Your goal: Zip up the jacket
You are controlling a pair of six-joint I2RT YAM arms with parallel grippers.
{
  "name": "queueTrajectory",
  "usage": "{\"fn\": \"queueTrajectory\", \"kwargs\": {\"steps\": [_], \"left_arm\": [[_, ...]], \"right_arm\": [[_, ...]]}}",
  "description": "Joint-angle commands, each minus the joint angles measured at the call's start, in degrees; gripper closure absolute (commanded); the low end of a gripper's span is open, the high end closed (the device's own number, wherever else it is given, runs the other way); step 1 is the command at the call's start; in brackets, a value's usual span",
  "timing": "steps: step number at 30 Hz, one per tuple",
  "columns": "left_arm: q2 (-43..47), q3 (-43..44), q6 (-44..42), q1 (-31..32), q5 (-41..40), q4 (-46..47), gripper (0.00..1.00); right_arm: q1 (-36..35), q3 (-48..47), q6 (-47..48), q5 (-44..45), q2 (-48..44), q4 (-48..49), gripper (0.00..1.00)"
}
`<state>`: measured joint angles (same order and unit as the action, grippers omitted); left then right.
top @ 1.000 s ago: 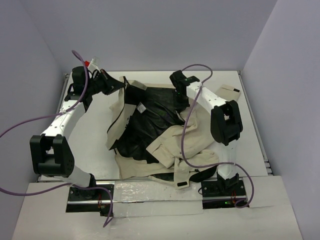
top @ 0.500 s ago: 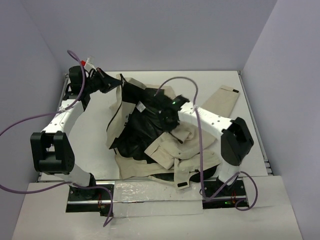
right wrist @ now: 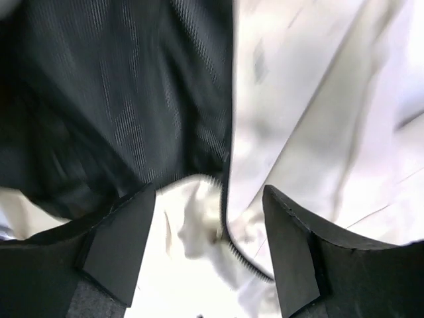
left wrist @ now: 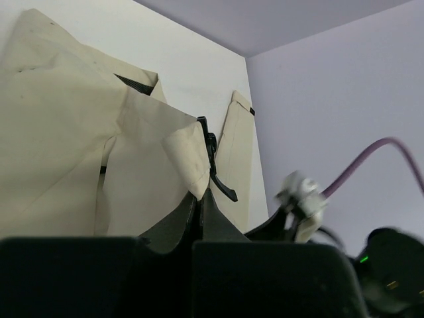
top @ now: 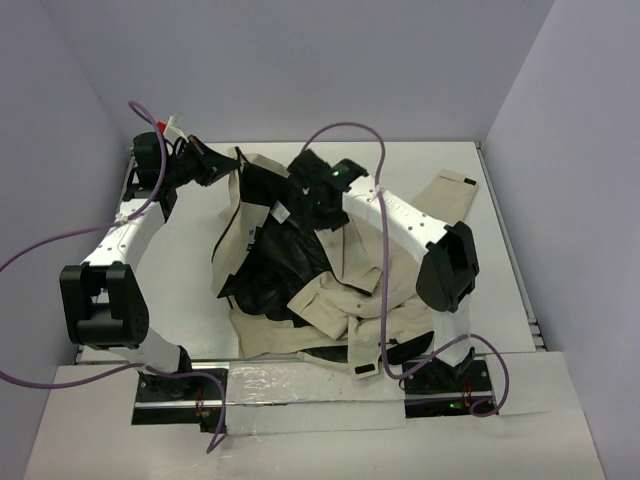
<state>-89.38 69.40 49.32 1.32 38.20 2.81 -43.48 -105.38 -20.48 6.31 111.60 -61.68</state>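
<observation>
The beige jacket lies crumpled mid-table, its black lining turned up, with a small white label inside. My left gripper is at the far left, shut on a corner of the jacket's front edge. In the left wrist view, beige cloth runs into the shut left gripper, with a black zipper pull just beyond. My right gripper hovers over the lining near the collar. In the right wrist view the right gripper is open, straddling the zipper teeth between lining and beige cloth.
One sleeve stretches toward the far right corner. Purple cables loop above both arms. Walls close the table on the left, back and right. A shiny strip runs along the near edge between the arm bases.
The right arm swung from the far middle leftward over the black lining, and its jaws went from shut to open. The left gripper drew slightly left, still holding the jacket edge.
</observation>
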Motion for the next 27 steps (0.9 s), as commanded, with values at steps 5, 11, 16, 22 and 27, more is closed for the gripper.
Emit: {"fn": "queueTrajectory", "kwargs": {"steps": [5, 11, 16, 22, 27], "left_arm": [[1.73, -0.11, -0.28, -0.53, 0.45, 1.26, 1.00], [2.72, -0.31, -0.62, -0.53, 0.39, 0.52, 1.00], [5.01, -2.14, -0.65, -0.53, -0.89, 0.13, 1.00], [5.16, -2.68, -1.27, -0.53, -0.08, -0.95, 1.00], [5.14, -3.21, -1.24, -0.53, -0.14, -1.27, 1.00]], "right_arm": [[9.76, -16.07, -0.79, -2.15, 11.88, 1.07, 0.28], [13.42, -22.94, -0.72, -4.27, 20.82, 1.89, 0.28], [12.34, -17.91, 0.54, -5.97, 21.55, 5.43, 0.28], [10.04, -15.86, 0.26, -7.43, 21.95, 8.04, 0.28], [8.68, -15.87, -0.04, -6.93, 21.38, 8.58, 0.29]]}}
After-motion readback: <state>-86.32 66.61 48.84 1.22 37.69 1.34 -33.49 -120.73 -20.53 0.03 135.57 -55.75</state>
